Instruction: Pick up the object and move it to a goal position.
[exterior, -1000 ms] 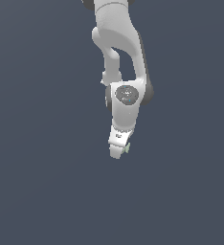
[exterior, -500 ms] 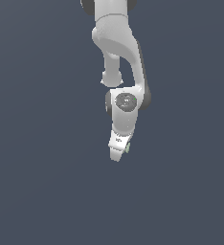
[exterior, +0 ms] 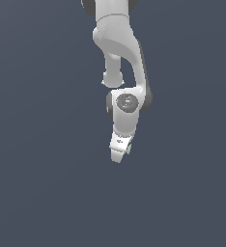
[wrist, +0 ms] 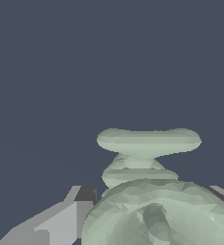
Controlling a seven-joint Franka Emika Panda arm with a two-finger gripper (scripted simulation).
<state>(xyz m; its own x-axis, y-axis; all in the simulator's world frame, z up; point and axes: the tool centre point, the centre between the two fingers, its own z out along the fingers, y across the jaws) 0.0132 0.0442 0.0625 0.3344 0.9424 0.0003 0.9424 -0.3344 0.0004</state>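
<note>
Now, arm: the white Panda reaches down from the upper edge of the exterior view, its wrist bent so the gripper (exterior: pixel 119 155) points downward and a little toward the exterior view's left.
Object: the pale sage-green lumpy object (wrist: pixel 150 191) sits between the fingers; in the wrist view it fills the near field, a broad rounded body with a flat knobbed cap beyond it. In the exterior view only a small green speck (exterior: pixel 129 149) shows at the fingertip side.
Fingers: clenched on the object, judging by a grey finger (wrist: pixel 61 220) pressed against one flank and a sliver of the other at the opposite edge.
Surroundings: plain dark blue-grey on all sides; whether that is the table or empty background is hard to say, and no goal marker shows in either view.
Stage: likely the grasp, with the object not yet lifted.
Risk, slip: the object is irregular and knobbly, so the pads probably bear on small curved patches; a quick swing or hard stop could rotate it out of the grasp.
Risk, placement: the object blocks the lower middle of the wrist view, so judging arrival by that camera would be poor.
</note>
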